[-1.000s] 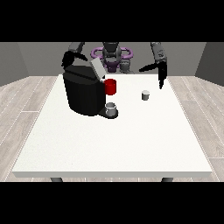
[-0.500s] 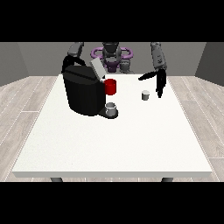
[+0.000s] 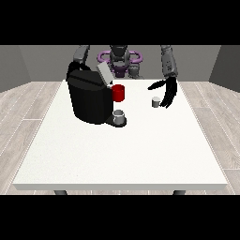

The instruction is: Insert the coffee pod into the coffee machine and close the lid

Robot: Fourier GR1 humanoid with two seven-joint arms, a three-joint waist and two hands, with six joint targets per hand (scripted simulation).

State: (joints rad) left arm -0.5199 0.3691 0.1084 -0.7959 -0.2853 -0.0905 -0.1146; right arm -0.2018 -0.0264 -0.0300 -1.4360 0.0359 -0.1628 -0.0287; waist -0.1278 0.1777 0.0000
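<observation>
Hand (image 3: pixel 168 93) now lower, just beside pod (image 3: pixel 155 101).

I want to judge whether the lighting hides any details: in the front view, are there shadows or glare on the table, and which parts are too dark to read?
Front view: lighting is even, the white table shows no glare and almost no shadows; the black coffee machine and the hand at the view's right are dark, with little surface detail; the small coffee pod stays readable.

I see the coffee machine (image 3: pixel 89 99) on the table (image 3: pixel 122 154) at ten o'clock; a cup (image 3: pixel 119 116) sits on its tray. The coffee pod (image 3: pixel 155 101) stands toward one o'clock, the hand at the view's right (image 3: pixel 168 92) just beside it.
</observation>
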